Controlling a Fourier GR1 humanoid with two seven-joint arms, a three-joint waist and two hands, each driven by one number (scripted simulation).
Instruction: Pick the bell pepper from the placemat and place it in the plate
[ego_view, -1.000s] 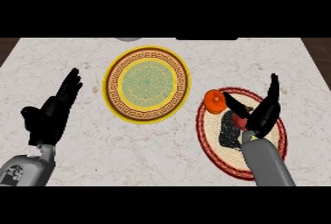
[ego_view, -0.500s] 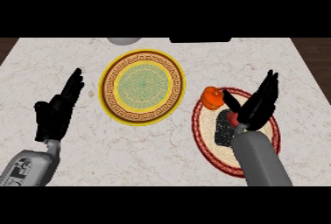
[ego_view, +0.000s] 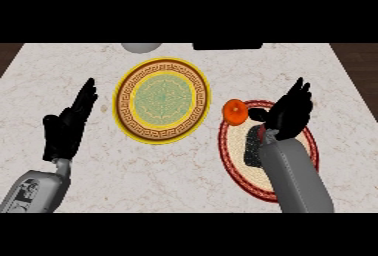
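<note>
Bell pepper, orange, sits on the placemat at its edge nearest the plate, likely light, smooth-skinned and rounded, so best cupped round its body by the right hand, hovering just beside it, fingers straight

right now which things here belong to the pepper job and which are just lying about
Job: bell pepper, placemat, plate, right hand open beside the pepper.
Lying about: grey round thing at the far edge, black thing beside it, left hand resting open at the left.
</note>
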